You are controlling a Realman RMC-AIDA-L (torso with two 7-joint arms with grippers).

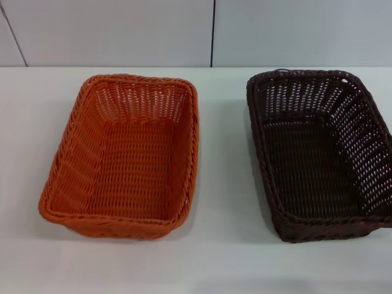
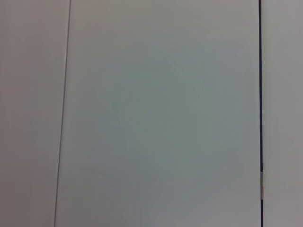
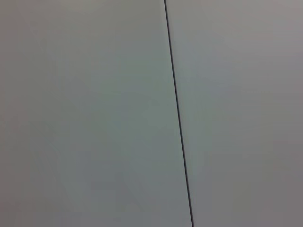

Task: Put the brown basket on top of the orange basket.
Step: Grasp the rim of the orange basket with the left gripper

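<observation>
The orange basket (image 1: 125,156) stands empty on the white table (image 1: 223,184), left of the middle in the head view. The brown basket (image 1: 318,153) stands empty to its right, apart from it, with its right side running past the picture's edge. Both sit upright with their long sides running away from me. Neither gripper nor arm shows in the head view. Both wrist views show only plain white wall panels with dark seams.
A white panelled wall (image 1: 122,30) runs along the table's far edge, with a dark vertical seam (image 1: 213,30) behind the gap between the baskets. Bare table lies between the baskets and in front of them.
</observation>
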